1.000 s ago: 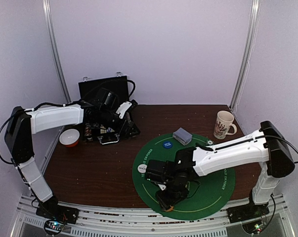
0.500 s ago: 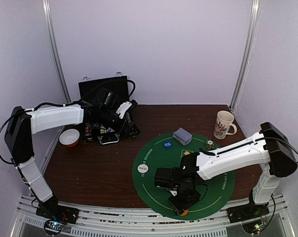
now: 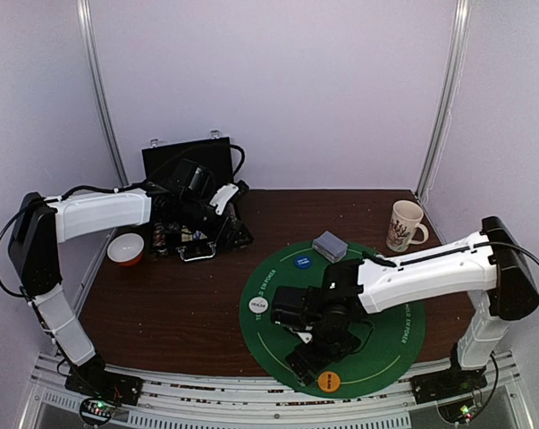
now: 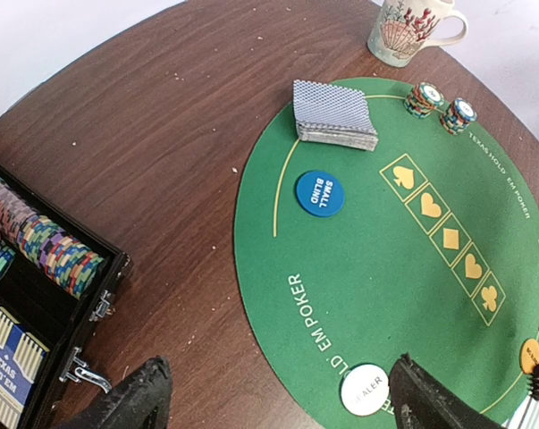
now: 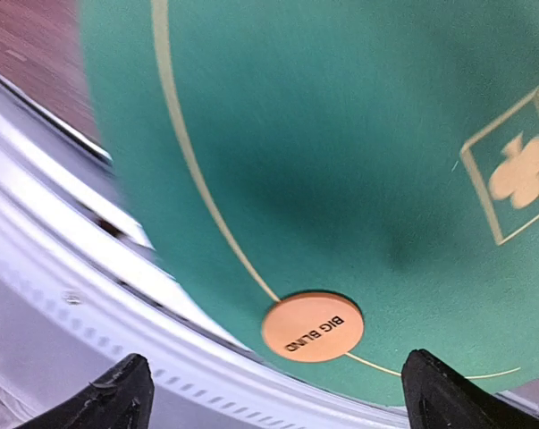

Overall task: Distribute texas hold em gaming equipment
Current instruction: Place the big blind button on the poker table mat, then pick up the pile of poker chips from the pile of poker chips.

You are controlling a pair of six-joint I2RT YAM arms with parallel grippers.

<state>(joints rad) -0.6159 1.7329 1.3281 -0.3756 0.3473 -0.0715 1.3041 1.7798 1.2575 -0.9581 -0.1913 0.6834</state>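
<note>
An orange disc (image 5: 312, 326) marked BIG BLIND lies flat on the green poker mat (image 3: 385, 340), on the yellow line near its front edge. My right gripper (image 5: 287, 395) hangs above it, open and empty. In the top view the orange disc (image 3: 328, 382) sits just right of the right gripper (image 3: 307, 359). A white dealer disc (image 4: 365, 390) rests at the mat's left edge. A blue disc (image 4: 320, 193), a deck of grey-blue-backed cards (image 4: 333, 114) and two chip stacks (image 4: 424, 98) sit farther back. My left gripper (image 4: 282, 398) is open and empty, beside the case.
A black hinged case (image 4: 46, 304) with rows of chips stands open at the back left. A red bowl (image 3: 125, 248) lies left of it. A cream printed mug (image 3: 404, 224) stands at the back right. The table's front rail (image 5: 117, 340) runs just below the mat.
My right gripper has opened and let go of the orange disc, which now lies on the mat. The gripper has drawn up and slightly left. The left arm has not moved.
</note>
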